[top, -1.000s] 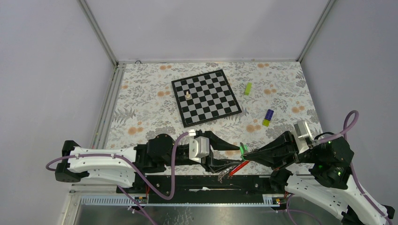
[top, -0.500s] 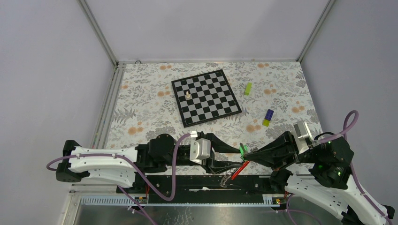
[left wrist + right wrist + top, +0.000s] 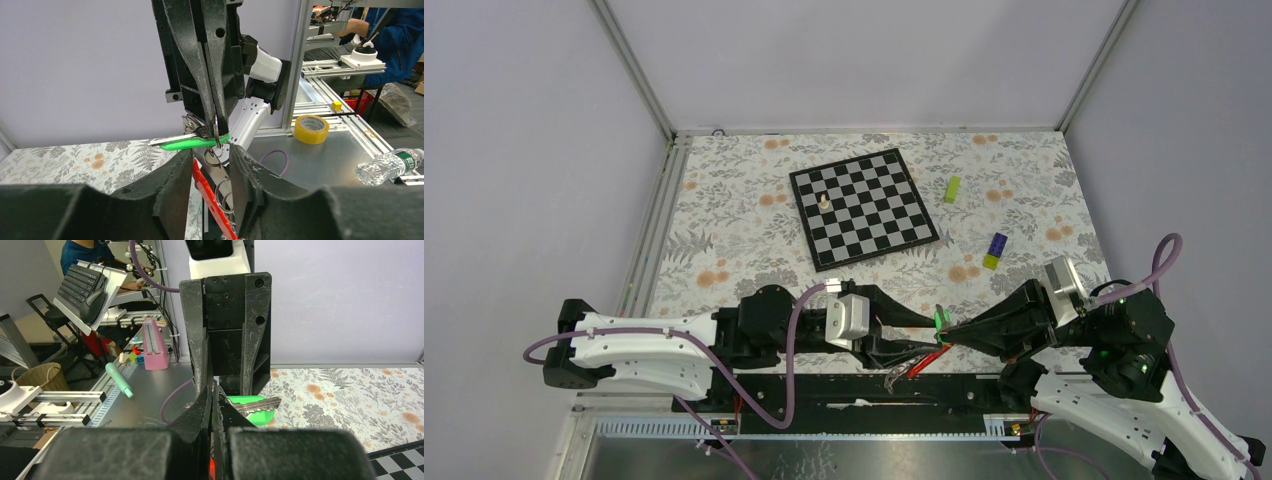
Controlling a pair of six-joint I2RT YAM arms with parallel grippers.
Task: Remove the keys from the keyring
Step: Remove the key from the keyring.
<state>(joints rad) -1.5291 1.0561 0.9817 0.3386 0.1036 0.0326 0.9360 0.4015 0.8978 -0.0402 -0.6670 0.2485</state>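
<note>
My right gripper (image 3: pixel 948 333) is shut on the keyring (image 3: pixel 216 131) and holds it in the air over the table's near edge. A green-headed key (image 3: pixel 196 143) and a silvery key (image 3: pixel 172 140) stick out sideways from the ring; both show in the right wrist view too, the green-headed key (image 3: pixel 252 412) under the silvery key (image 3: pixel 258 404). Linked rings (image 3: pixel 223 192) and the red strap (image 3: pixel 210 200) hang below. My left gripper (image 3: pixel 212 167) faces the right one, its fingers apart on either side of the hanging strap and rings. The red strap (image 3: pixel 921 362) slants toward the base rail.
A chessboard (image 3: pixel 864 210) with one small pale piece (image 3: pixel 825 201) lies mid-table. A lime-green block (image 3: pixel 951 189) and a purple-and-yellow block (image 3: pixel 996 250) lie to its right. Off the table sit a yellow tape roll (image 3: pixel 311 129) and a bottle (image 3: pixel 395 165).
My left jaws have narrowed a little around the hanging strap and rings. The strap and chain have swung slightly left. My right gripper stays clamped.
</note>
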